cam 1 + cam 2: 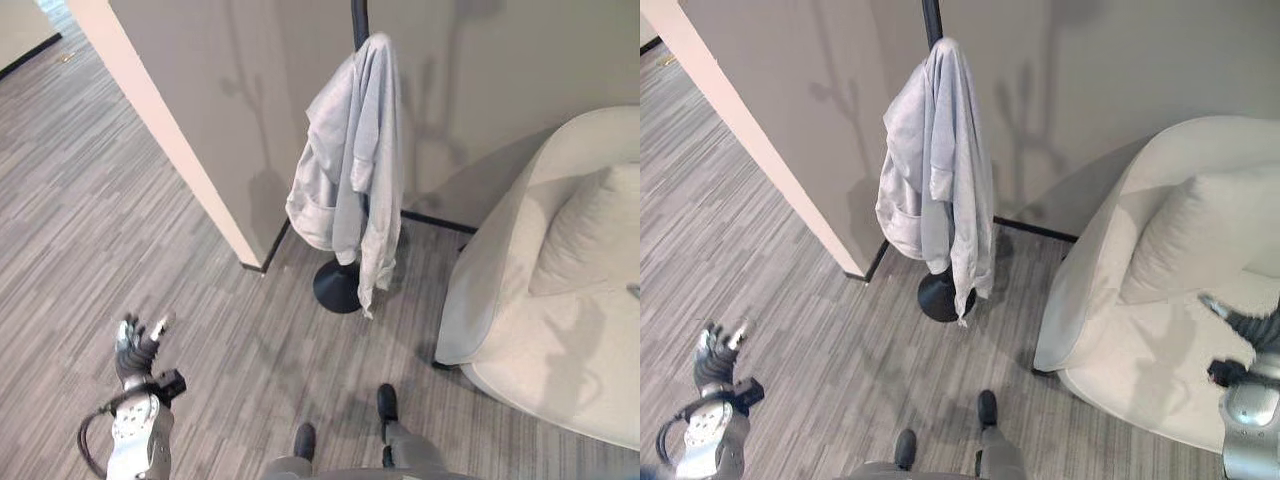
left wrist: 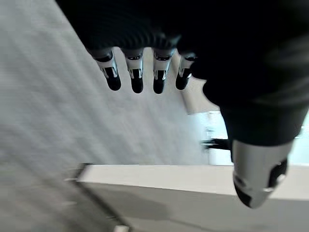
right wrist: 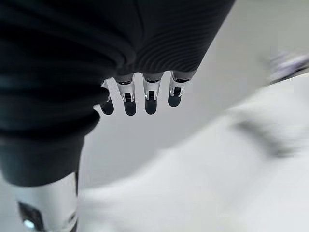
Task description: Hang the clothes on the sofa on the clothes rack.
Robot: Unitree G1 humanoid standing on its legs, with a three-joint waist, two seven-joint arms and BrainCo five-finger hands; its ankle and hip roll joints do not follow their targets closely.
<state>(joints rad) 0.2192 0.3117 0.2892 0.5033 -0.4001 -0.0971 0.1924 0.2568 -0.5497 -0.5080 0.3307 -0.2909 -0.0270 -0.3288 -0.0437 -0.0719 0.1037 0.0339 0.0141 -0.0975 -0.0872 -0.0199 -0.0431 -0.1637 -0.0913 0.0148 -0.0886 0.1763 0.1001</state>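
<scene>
A grey garment (image 1: 350, 170) is seen draped on the rack (image 1: 338, 284), beside the sofa (image 1: 1160, 340). The left hand (image 1: 137, 347) and right hand (image 1: 1250, 325) are held open, empty. The task is judged essentially complete.

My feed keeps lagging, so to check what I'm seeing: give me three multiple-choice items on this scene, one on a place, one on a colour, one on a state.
1. Where is the grey garment?
A. On the sofa seat
B. On the clothes rack
C. On the floor

2. What colour is the sofa?
A. Off-white
B. Dark blue
C. Red

3. How is the left robot hand?
A. Shut on cloth
B. Open, holding nothing
C. Gripping the rack pole

Key: 1 B, it drapes from the clothes rack; 2 A, the upholstery and cushion are pale; 3 B, its fingers are straight over bare floor.
</scene>
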